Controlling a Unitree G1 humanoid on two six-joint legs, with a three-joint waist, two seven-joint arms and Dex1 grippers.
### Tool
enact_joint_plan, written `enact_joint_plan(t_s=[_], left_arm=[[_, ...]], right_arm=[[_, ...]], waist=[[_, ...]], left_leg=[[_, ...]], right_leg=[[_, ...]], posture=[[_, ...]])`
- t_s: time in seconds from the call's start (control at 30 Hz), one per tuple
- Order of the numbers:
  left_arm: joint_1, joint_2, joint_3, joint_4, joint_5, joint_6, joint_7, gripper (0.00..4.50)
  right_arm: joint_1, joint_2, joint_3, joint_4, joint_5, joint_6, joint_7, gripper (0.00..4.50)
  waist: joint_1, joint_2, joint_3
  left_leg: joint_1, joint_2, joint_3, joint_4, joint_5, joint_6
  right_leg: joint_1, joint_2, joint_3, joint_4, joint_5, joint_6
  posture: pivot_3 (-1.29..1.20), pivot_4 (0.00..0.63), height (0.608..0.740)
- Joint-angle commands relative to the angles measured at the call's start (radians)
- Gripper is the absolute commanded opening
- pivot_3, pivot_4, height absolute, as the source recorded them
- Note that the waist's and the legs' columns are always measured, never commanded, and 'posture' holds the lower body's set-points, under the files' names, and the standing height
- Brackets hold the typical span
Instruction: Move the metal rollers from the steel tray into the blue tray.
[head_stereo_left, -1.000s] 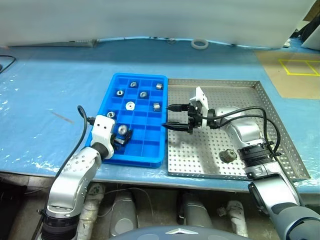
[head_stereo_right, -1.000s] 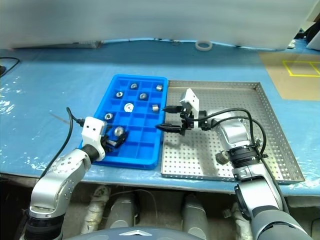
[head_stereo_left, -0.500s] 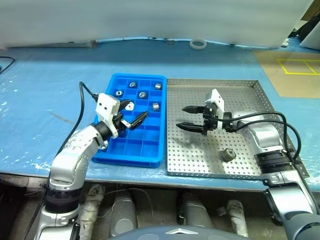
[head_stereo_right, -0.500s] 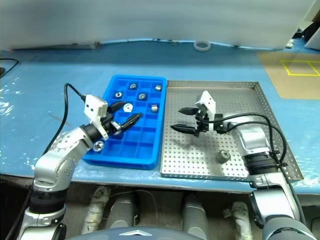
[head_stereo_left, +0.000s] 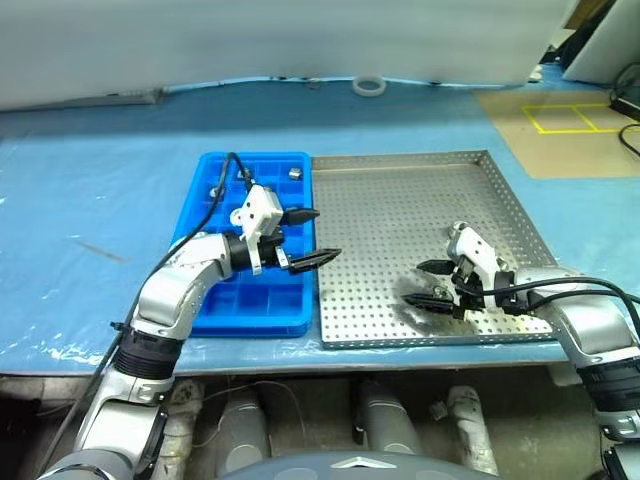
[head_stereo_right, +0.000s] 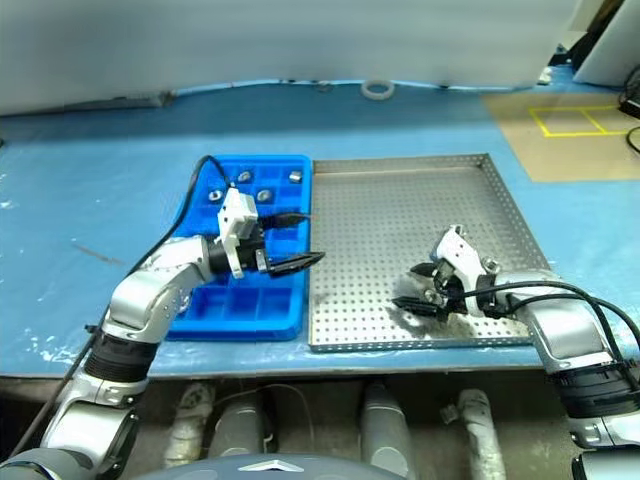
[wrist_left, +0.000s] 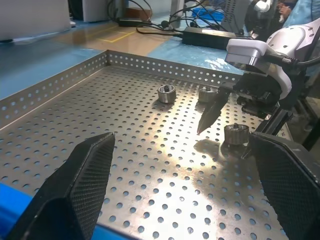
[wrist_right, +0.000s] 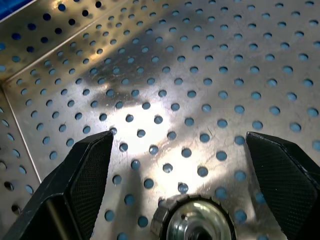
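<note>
The blue tray (head_stereo_left: 232, 302) lies left of the steel tray (head_stereo_left: 400, 200), edge to edge. Several metal rollers (head_stereo_right: 295, 176) sit in the blue tray's far compartments. My left gripper (head_stereo_left: 321, 235) is open and empty, pointing right over the seam between the trays. My right gripper (head_stereo_left: 417, 283) is open and low over the steel tray's near right part. The left wrist view shows three rollers on the steel tray, two apart (wrist_left: 166, 93) and one (wrist_left: 236, 134) between the right gripper's fingers. That roller (wrist_right: 192, 224) lies between the open fingers in the right wrist view.
A white tape ring (head_stereo_left: 369, 86) lies at the table's far edge. Brown board with yellow lines (head_stereo_left: 555, 115) is at the far right. The pale blue table cover (head_stereo_left: 90, 180) stretches left of the trays. The steel tray's raised rim (wrist_left: 55, 82) borders its perforated floor.
My left gripper rose out of the blue tray and swung right toward the steel tray. My right gripper drew back and sank to the roller at the steel tray's near right. The camera shifted.
</note>
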Motion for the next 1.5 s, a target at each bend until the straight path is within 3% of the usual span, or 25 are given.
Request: enact_joint_plan(t_s=[0.03, 0.13, 0.23, 0.4, 0.43, 0.6, 0.73, 1.07, 1.5], left_arm=[[-0.025, 0.004, -0.004, 0.016, 0.004, -0.047, -0.031, 4.48], [-0.033, 0.000, -0.008, 0.041, 0.011, -0.065, -0.039, 4.50], [-0.034, 0.000, -0.011, 0.053, 0.022, -0.079, -0.039, 4.50], [-0.024, 0.007, 0.000, 0.046, 0.024, -0.082, -0.028, 4.50], [-0.021, 0.009, 0.004, 0.043, 0.025, -0.082, -0.023, 4.50], [0.001, 0.018, 0.032, 0.010, 0.014, -0.067, 0.014, 4.50], [0.062, 0.036, 0.098, -0.095, -0.030, -0.016, 0.081, 4.50], [0.370, 0.110, 0.320, -0.403, -0.092, 0.076, 0.276, 4.50], [0.637, 0.112, 0.419, -0.634, -0.122, 0.116, 0.435, 4.50]], right_arm=[[0.022, -0.027, -0.020, -0.034, -0.033, -0.018, -0.033, 4.50], [0.022, -0.029, 0.001, -0.024, -0.057, -0.023, -0.046, 4.31], [0.018, -0.027, 0.010, -0.022, -0.067, -0.026, -0.043, 3.55], [-0.014, -0.019, 0.011, -0.005, -0.078, -0.045, -0.038, 1.89], [-0.028, -0.009, 0.008, -0.001, -0.075, -0.052, -0.040, 1.80], [-0.168, 0.129, -0.050, -0.018, 0.076, -0.002, -0.044, 1.80], [-0.317, 0.231, -0.011, 0.041, 0.122, 0.007, -0.012, 1.80], [-0.580, 0.446, 0.151, 0.367, 0.050, -0.126, 0.118, 1.80], [-0.758, 0.657, 0.204, 0.766, -0.119, -0.408, 0.125, 1.80]], waist=[[-0.006, 0.000, 0.000], [-0.015, 0.000, 0.000], [-0.018, 0.000, 0.000], [-0.018, 0.000, 0.000], [-0.018, 0.000, 0.000], [-0.020, 0.000, 0.000], [-0.007, 0.000, 0.000], [0.064, 0.000, 0.000], [0.149, -0.001, 0.000]], left_leg=[[0.000, 0.000, 0.000, 0.000, 0.000, 0.000], [0.000, -0.001, 0.000, 0.000, 0.000, 0.000], [0.000, -0.001, 0.000, 0.000, 0.000, 0.000], [0.000, 0.000, 0.000, 0.000, 0.000, 0.001], [0.000, 0.000, 0.000, 0.000, -0.001, 0.001], [0.000, 0.000, 0.000, 0.000, -0.001, 0.001], [0.000, 0.000, 0.001, 0.001, 0.000, 0.000], [-0.003, 0.001, 0.000, 0.000, 0.001, -0.001], [-0.006, 0.003, -0.003, -0.002, 0.003, -0.005]], right_leg=[[0.000, 0.000, 0.000, 0.000, 0.000, 0.000], [0.000, 0.000, 0.000, 0.000, 0.000, 0.000], [0.000, 0.000, -0.001, 0.000, 0.000, 0.000], [0.000, 0.000, -0.001, 0.000, 0.000, 0.000], [0.000, 0.000, -0.001, 0.000, 0.000, -0.001], [0.000, 0.000, -0.002, 0.000, 0.002, -0.004], [-0.003, 0.000, -0.003, 0.006, 0.004, -0.006], [-0.008, -0.001, -0.004, 0.010, 0.002, -0.011], [-0.010, -0.001, -0.004, 0.012, 0.001, -0.013]], posture=[[-0.36, 0.150, 0.740], [-0.37, 0.150, 0.740], [-0.37, 0.150, 0.740], [-0.34, 0.150, 0.740], [-0.33, 0.150, 0.740], [-0.25, 0.150, 0.740], [-0.15, 0.150, 0.740], [0.13, 0.150, 0.740], [0.33, 0.150, 0.740]])
